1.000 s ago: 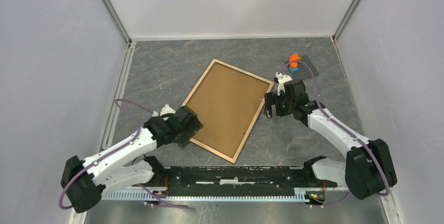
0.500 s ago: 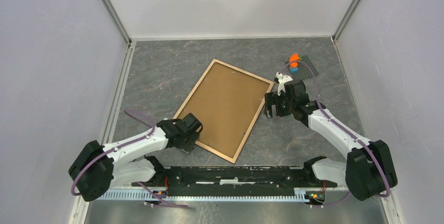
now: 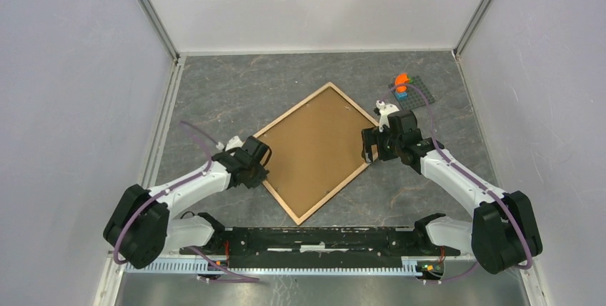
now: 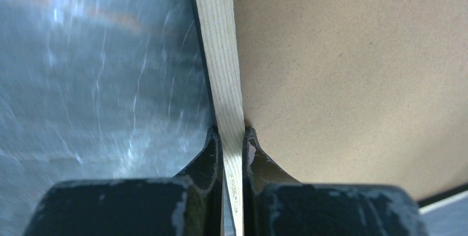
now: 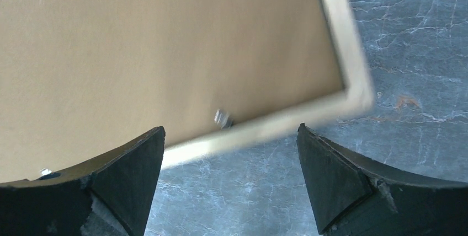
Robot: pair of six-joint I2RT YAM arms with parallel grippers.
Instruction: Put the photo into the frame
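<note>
The frame [image 3: 293,111] lies back side up on the table, turned like a diamond, with its brown backing panel [image 3: 314,149] showing. My left gripper [image 3: 259,166] is at its left edge. In the left wrist view that gripper [image 4: 232,134] is shut on the light wood rim [image 4: 221,54], one finger outside and one on the backing panel [image 4: 353,70]. My right gripper [image 3: 368,150] stands open just over the frame's right corner. Its wrist view shows the gripper [image 5: 230,127] wide apart above the blurred rim [image 5: 353,54] and a small metal tab [image 5: 222,117]. The photo is out of view.
A small grey studded plate [image 3: 418,93] with an orange piece [image 3: 401,79] sits at the back right, just beyond the right arm. Enclosure walls close in both sides and the back. A black rail [image 3: 321,238] runs along the near edge between the arm bases.
My left gripper closed on the frame's rim and moved away from the near edge. The frame turned clockwise into a diamond. The right gripper stayed open in place.
</note>
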